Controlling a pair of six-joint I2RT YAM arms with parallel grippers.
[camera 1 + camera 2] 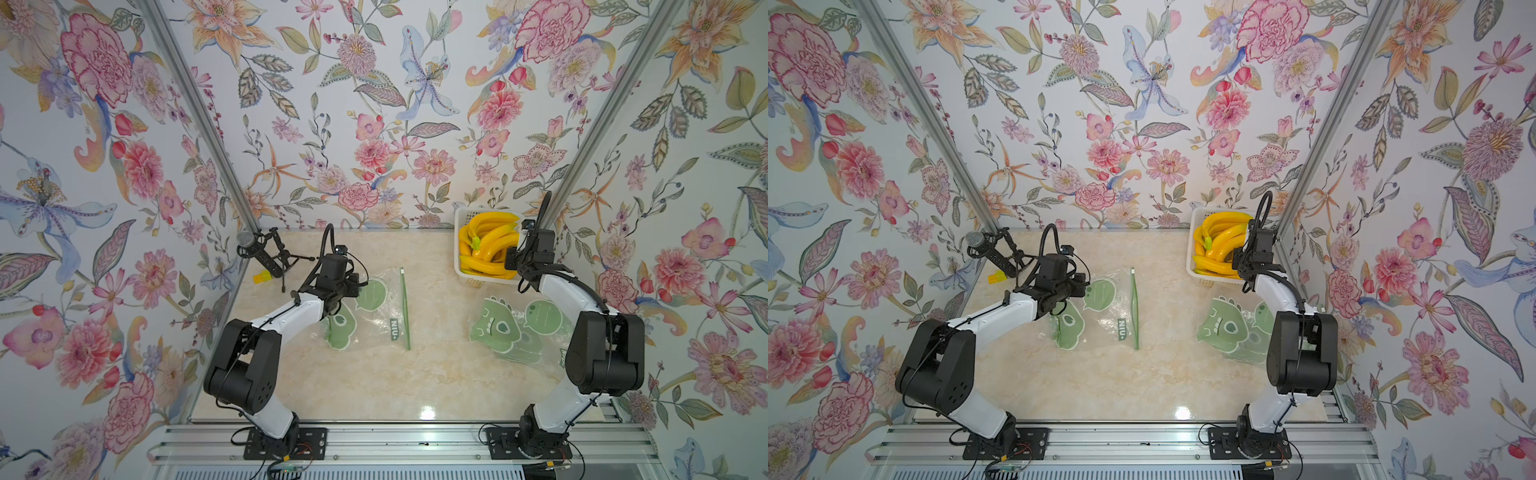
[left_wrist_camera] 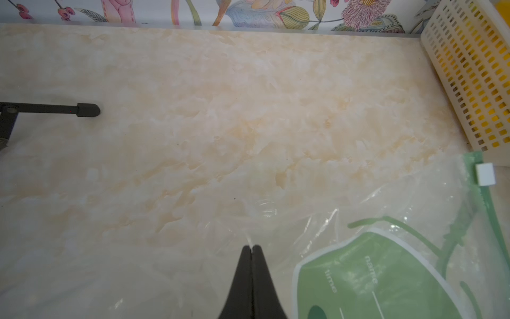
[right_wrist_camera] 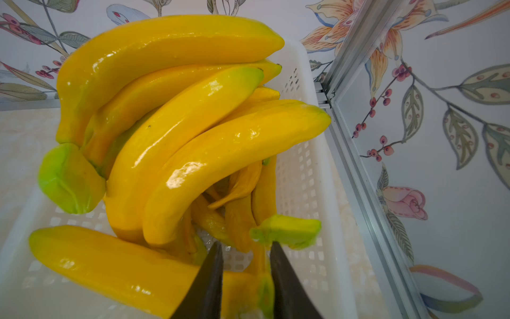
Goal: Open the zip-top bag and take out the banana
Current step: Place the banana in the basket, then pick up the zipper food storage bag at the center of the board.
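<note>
Left fingers [image 2: 242, 276] pinched shut on the bag [image 1: 384, 309], right fingers [image 3: 207, 281] part-open over banana [image 3: 110, 265] in basket [image 3: 303, 176]; task still under way.

table [image 1: 415, 374] | zip-top bag [image 1: 384, 305] left of centre | basket [image 1: 469, 281] far right corner, bananas [image 1: 490, 239] in it | bag pile [image 1: 498, 328] right edge, before basket | microphone stand [image 1: 270, 259] far left corner
</note>
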